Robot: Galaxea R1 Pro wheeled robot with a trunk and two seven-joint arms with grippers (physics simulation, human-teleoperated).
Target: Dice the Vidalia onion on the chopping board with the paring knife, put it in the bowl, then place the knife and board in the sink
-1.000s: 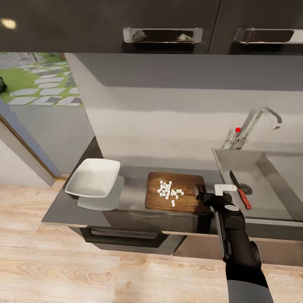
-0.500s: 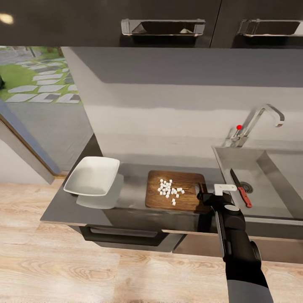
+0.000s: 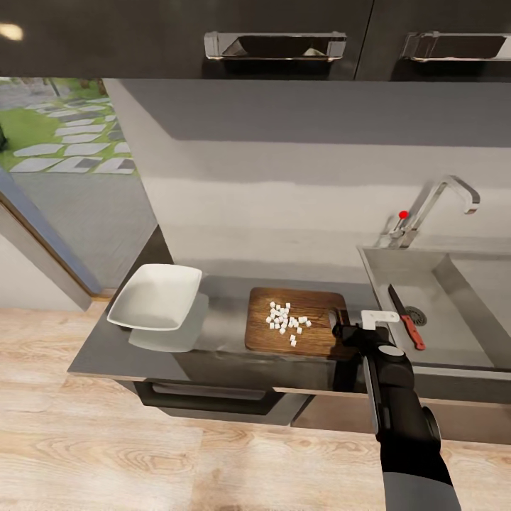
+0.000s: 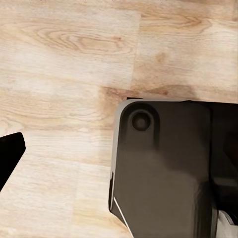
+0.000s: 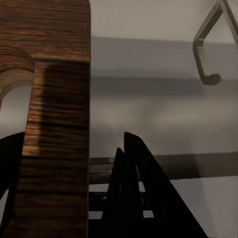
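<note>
The dark brown chopping board [image 3: 312, 338] lies on the grey countertop [image 3: 227, 305] with several small white onion bits [image 3: 286, 323] on it. My right gripper [image 3: 338, 328] is at the board's right end, by its handle hole. In the right wrist view the board [image 5: 57, 124] stands between the two dark fingers [image 5: 131, 198], with a gap showing on one side. The white bowl [image 3: 156, 297] sits left of the board. The red-handled paring knife [image 3: 406, 321] lies in the sink [image 3: 454, 284]. One dark fingertip [image 4: 11, 151] of my left gripper hangs over the wood floor.
The angular chrome tap [image 3: 434, 206] with its red knob [image 3: 403, 214] stands behind the sink. Dark wall cabinets [image 3: 277, 35] hang overhead. A doorway onto a garden path [image 3: 64, 142] opens at the left. The robot's dark base [image 4: 163, 168] is on the pale floor.
The picture shifted slightly a second ago, so the camera moved. The right arm, board, bowl and knife have stayed where they were since then.
</note>
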